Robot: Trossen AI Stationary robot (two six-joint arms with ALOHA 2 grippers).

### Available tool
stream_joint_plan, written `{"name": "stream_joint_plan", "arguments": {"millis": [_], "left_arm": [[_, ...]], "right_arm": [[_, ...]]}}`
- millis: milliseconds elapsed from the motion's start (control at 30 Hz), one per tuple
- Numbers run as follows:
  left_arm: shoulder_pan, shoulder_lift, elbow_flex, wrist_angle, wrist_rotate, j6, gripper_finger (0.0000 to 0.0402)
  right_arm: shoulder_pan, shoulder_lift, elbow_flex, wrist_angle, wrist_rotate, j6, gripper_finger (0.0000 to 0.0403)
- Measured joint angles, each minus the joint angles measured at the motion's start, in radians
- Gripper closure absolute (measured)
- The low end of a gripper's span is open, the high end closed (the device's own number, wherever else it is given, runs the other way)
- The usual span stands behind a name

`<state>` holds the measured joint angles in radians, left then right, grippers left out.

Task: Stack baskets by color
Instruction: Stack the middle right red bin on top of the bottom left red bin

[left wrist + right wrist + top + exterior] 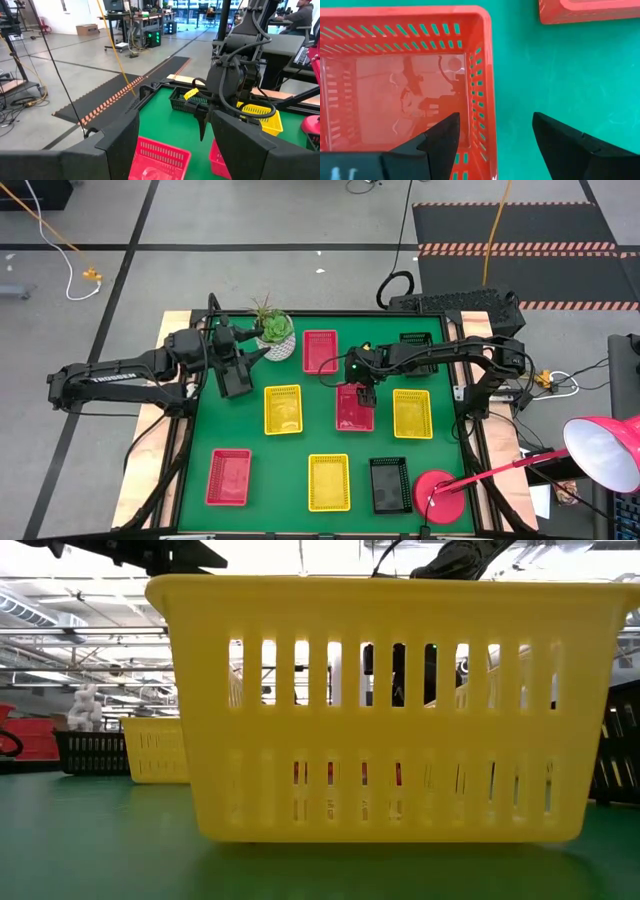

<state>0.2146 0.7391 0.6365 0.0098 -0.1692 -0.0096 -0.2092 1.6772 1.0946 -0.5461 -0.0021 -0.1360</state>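
Near the middle of the high view, our right pincer (362, 392) hangs wide over a red basket (354, 406), one finger inside its wall, one outside. Our left pincer (236, 376), also wide, waits farther left.

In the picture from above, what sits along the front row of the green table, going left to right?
Red basket → yellow basket → black basket → round red lamp base.
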Motion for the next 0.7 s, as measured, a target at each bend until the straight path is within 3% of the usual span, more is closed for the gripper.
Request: {"name": "stream_joint_plan", "arguments": {"millis": [233,333,467,633,700], "left_arm": [[0.000,0.000,0.000,-0.015,0.000,0.000,0.0149],[0.000,0.000,0.000,-0.015,0.000,0.000,0.0149],[0.000,0.000,0.000,-0.021,0.000,0.000,0.0149],[0.000,0.000,0.000,-0.027,-0.001,0.003,0.0149],[0.000,0.000,0.000,-0.031,-0.001,0.004,0.0149]], "right_arm": [[-0.001,0.000,0.000,0.000,0.006,0.000,0.0161],[0.000,0.000,0.000,0.000,0.062,-0.009,0.0177],[-0.001,0.000,0.000,-0.002,0.080,-0.010,0.0241],[-0.001,0.000,0.000,-0.004,0.078,-0.012,0.0371],[-0.001,-0.001,0.000,-0.001,0.074,-0.008,0.0389]]}}
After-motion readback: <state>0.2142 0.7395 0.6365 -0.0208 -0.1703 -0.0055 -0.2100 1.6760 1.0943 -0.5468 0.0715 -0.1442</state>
